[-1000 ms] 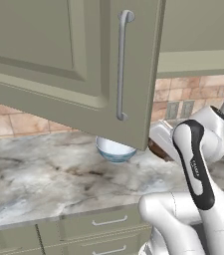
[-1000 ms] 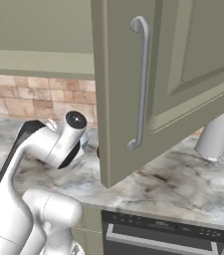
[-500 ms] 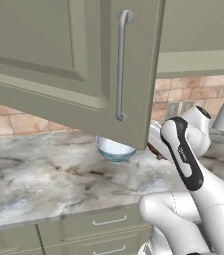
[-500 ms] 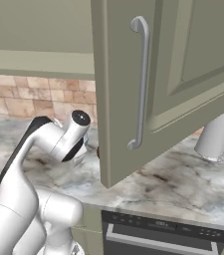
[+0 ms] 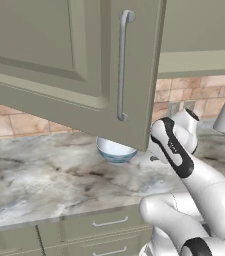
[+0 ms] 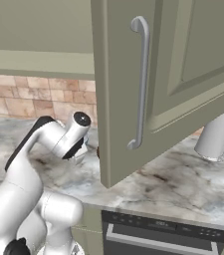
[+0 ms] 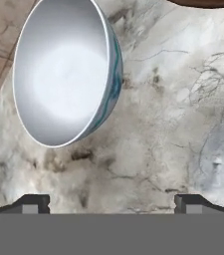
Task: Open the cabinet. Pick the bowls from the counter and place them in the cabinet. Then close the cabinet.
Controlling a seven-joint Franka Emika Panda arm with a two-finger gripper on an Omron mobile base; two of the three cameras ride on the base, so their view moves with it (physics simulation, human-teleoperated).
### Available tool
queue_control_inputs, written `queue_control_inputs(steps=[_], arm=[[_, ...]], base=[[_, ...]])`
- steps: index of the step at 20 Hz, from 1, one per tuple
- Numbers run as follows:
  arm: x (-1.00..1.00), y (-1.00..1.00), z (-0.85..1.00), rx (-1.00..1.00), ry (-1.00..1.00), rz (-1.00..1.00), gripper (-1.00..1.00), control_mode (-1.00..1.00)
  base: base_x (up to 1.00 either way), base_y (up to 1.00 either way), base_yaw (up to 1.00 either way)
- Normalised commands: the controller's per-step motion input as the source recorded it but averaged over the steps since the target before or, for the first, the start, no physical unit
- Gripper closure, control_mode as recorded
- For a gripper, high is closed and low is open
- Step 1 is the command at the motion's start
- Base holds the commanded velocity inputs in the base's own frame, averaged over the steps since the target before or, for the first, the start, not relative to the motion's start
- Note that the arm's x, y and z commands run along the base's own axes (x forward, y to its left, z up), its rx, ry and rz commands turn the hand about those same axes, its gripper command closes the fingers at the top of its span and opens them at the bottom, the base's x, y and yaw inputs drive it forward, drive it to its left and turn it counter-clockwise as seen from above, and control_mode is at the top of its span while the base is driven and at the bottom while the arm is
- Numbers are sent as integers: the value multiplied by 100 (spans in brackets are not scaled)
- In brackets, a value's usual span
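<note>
Cabinet door [image 5: 74, 65] hangs swung open above the counter [image 5: 39, 175]; white bowl [image 7: 63, 69] sits on the marble near the tiled wall [image 5: 14, 125], partly under the door's lower edge; gripper [image 7: 111, 201] hovers beside it with fingers spread wide, holding nothing; brown bowl's rim [image 7: 208, 3] shows at the hand view's top edge.

The left base view looks forward and down from behind the arm, which rises at its lower right; the open cabinet door [image 5: 74, 70] hangs close before it. The right base view faces the same door [image 6: 158, 79] from the other side, arm at lower left. Both share the counter [image 5: 39, 180] and backsplash [image 6: 29, 97]. The hand view sits close above the counter, looking past the jaws at the white bowl [image 7: 63, 69] ahead of them.
</note>
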Motion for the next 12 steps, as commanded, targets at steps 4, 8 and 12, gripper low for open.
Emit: queue_control_inputs(steps=[4,8,12], arm=[[44,3,-17,0,1,0,-100,-100],[40,3,-24,0,0,0,-100,-100],[36,1,-29,0,0,0,-100,-100]], base=[[0,0,0],[0,0,0],[0,0,0]])
